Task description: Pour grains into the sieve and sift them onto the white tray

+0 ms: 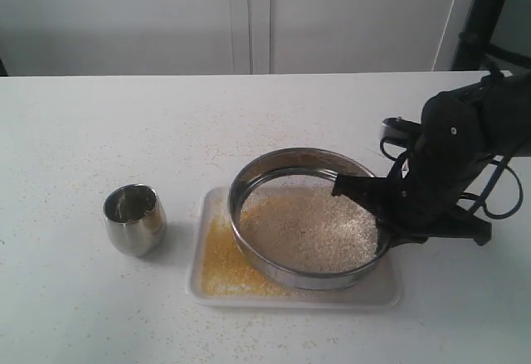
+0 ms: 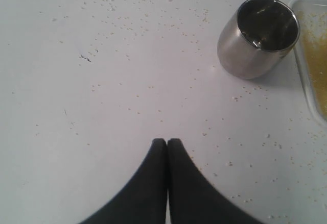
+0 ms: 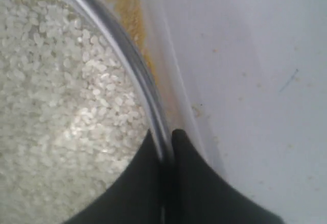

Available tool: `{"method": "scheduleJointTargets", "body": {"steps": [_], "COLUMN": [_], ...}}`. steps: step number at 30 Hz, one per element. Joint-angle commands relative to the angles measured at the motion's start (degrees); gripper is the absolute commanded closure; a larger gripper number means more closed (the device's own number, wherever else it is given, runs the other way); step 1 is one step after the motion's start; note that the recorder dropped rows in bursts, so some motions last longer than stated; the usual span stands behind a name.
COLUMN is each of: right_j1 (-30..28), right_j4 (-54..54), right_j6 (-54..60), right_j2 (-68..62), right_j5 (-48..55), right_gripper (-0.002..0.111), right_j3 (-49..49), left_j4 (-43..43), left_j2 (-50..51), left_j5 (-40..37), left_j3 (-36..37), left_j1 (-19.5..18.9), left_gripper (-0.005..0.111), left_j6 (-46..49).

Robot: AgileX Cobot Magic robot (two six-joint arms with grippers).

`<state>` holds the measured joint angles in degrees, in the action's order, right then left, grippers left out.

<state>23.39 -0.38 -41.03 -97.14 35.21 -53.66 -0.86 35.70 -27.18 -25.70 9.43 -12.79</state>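
The sieve [image 1: 249, 177] is held over the white tray [image 1: 383, 293], tilted a little. Whitish rice-like grains [image 1: 307, 227] fill its mesh, and fine yellow-orange granules [image 1: 217, 260] lie on the tray's left part. My right gripper [image 1: 375, 215] is shut on the sieve's right rim; in the right wrist view the steel rim [image 3: 130, 55] runs between the two fingers of this gripper [image 3: 166, 140], rice [image 3: 61, 106] on one side, tray [image 3: 168, 81] on the other. My left gripper [image 2: 167, 141] is shut and empty above the bare table; the exterior view leaves it out.
A small rounded steel cup [image 1: 134, 218] stands upright left of the tray; the left wrist view shows this cup [image 2: 258, 35] empty inside. Stray grains are scattered over the white table [image 1: 83, 132]. A dark post [image 1: 481, 16] stands at the back right.
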Motion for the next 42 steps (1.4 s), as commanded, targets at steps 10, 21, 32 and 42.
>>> {"method": "scheduleJointTargets", "body": {"steps": [10,21,32,42], "right_j1": [-0.4,-0.4,-0.4,-0.4], "right_j4": [1.5,1.8,1.8,1.8], "right_j6": [3.1,3.7,3.8,5.1], "right_j2": [1.7,1.7,3.2,6.3], "right_j5": [-2.4,-1.4,-1.8,0.7], "right_gripper": [0.108,0.108,0.108,0.108], "right_j3": [-0.4,-0.4,-0.4,-0.5], "left_j4": [-0.5,-0.5,-0.5,-0.5], "left_j2": [-0.4,-0.4,-0.4,-0.4], "left_j5": [-0.3,-0.3,-0.3,-0.3], "left_j3": [0.5,0.5,0.5,0.5], "left_j1": [-0.1,-0.1,-0.1,-0.1], "left_gripper": [0.107,0.107,0.107,0.107], "left_j6": [-0.2,-0.2,-0.2,-0.2]}}
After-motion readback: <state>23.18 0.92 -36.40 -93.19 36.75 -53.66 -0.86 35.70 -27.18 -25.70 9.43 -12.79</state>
